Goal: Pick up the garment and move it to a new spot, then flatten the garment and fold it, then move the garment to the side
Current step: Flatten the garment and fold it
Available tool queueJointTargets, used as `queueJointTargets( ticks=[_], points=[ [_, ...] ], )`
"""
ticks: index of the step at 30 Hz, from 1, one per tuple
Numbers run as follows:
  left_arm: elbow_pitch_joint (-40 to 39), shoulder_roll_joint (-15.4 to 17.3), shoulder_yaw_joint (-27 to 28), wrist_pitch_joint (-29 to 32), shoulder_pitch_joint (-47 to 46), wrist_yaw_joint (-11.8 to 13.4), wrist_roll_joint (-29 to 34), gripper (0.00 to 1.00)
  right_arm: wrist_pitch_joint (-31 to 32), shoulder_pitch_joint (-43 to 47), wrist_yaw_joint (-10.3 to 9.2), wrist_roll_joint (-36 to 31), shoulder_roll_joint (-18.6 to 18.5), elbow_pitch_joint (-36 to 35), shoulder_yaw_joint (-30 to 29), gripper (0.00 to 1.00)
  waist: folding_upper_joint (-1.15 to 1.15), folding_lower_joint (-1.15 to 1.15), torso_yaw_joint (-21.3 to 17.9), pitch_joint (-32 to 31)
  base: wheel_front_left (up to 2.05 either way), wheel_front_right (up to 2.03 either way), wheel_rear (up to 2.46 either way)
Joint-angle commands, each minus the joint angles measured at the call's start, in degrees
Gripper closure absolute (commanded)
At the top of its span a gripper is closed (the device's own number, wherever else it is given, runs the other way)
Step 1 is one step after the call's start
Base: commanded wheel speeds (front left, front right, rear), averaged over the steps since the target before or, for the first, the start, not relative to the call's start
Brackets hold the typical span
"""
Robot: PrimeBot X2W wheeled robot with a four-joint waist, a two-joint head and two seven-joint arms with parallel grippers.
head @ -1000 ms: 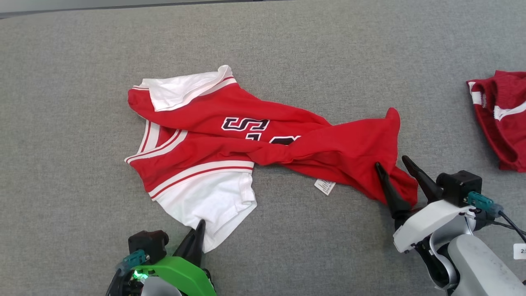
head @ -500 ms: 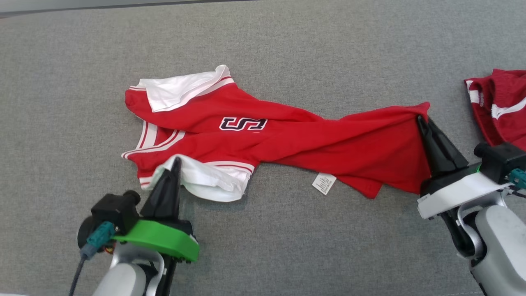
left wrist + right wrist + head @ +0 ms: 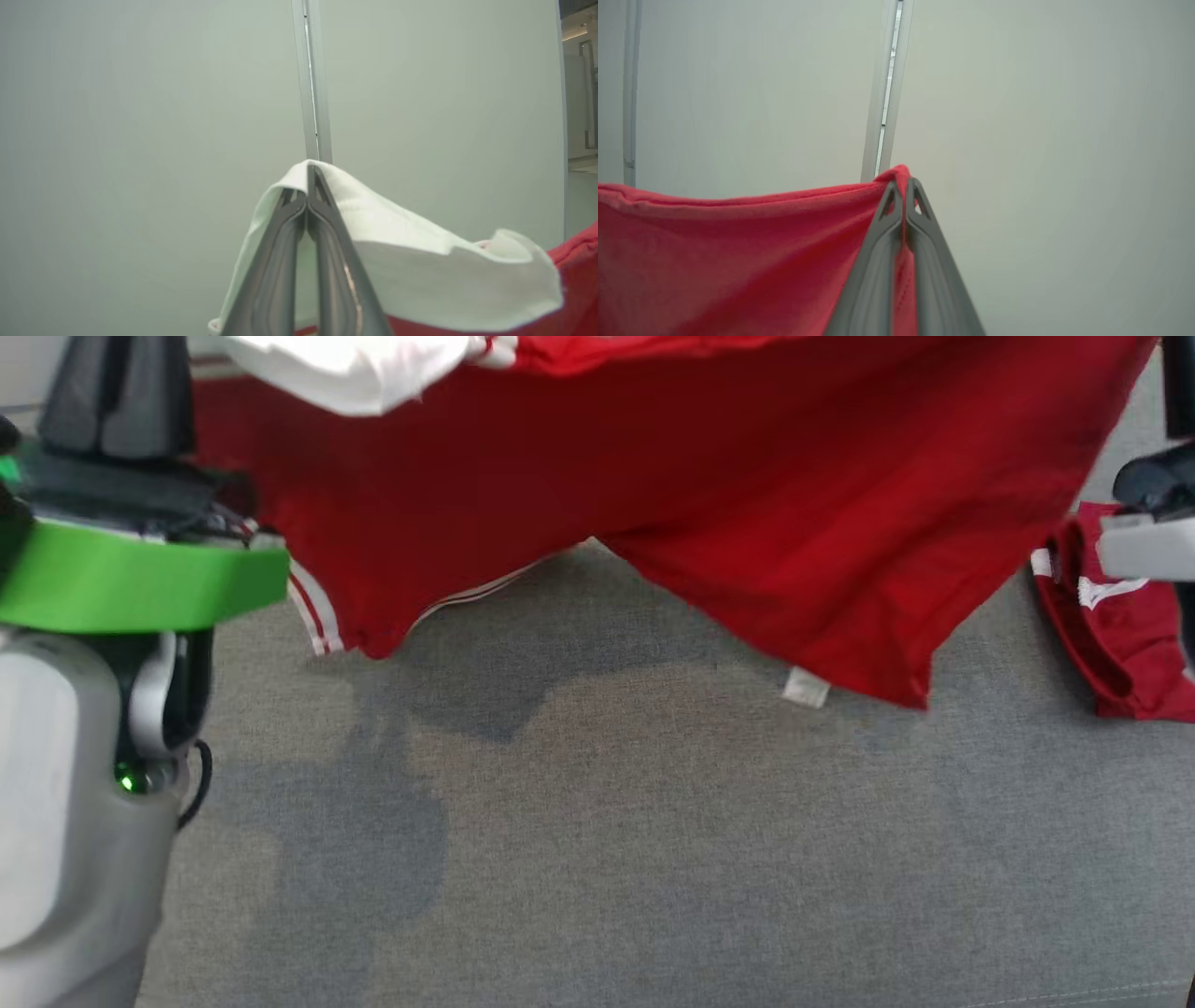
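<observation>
Red garment [image 3: 653,476] hung up between both arms, off the grey desk [image 3: 597,859].

The desk spreads as open grey cloth under and in front of the hanging fabric, marked only by the garment's shadow [image 3: 467,700]. The garment stretches wide across the top of the head view: red body, white cloth bunched at the upper left, and red-and-white striped trim on the low left corner, while the lowest point droops right of middle. A second red garment [image 3: 1111,644] lies at the desk's right side, near that drooping corner (how far behind it I cannot tell). The left fingers [image 3: 280,261] are pressed together on a fold of the white cloth, and the right fingers [image 3: 927,261] are clamped on the red hem's corner, each against a pale wall [image 3: 1041,140]. A small white label [image 3: 805,687] dangles by the lowest edge.
</observation>
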Motion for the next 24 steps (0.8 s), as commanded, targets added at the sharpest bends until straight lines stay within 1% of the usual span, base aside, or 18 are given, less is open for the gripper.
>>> queueJointTargets(
  ticks=[1,6,13,18,22,24],
  points=[
    [-0.22,0.75,0.44,0.67,-2.97,-0.31,0.51,1.00,0.71,-1.97,-0.05,0.23,-0.69,-0.74,-0.35,1.00,0.00,0.00,-0.19,-0.31,0.00,0.00,0.00],
    [1.03,1.38,0.98,2.28,-12.07,-1.36,0.91,1.00,2.98,-8.14,-0.05,2.10,-1.86,-1.59,0.52,1.00,0.00,0.00,-0.34,-1.02,0.00,0.00,0.00],
    [4.93,1.02,-0.61,2.96,-18.36,-2.86,1.43,1.00,4.53,-11.96,-0.05,4.56,-2.62,1.15,2.61,1.00,0.00,0.00,-0.07,-0.95,0.00,0.00,0.00],
    [10.58,-0.19,-1.94,1.92,-23.66,-4.45,1.50,1.00,5.59,-15.81,-0.05,5.32,-3.44,6.10,5.22,1.00,0.00,0.00,0.35,0.21,0.00,0.00,0.00],
    [18.45,-1.44,-2.68,1.08,-29.25,-6.33,0.64,1.00,5.90,-21.27,-0.05,7.61,-1.99,12.21,7.75,1.00,0.00,0.00,0.11,1.98,0.00,0.00,0.00],
    [23.51,-1.64,-2.89,0.39,-32.27,-7.01,0.93,1.00,6.09,-24.66,-0.07,8.42,-1.10,16.84,8.93,1.00,0.00,0.00,-0.37,2.89,0.00,0.00,0.00]
  ],
)
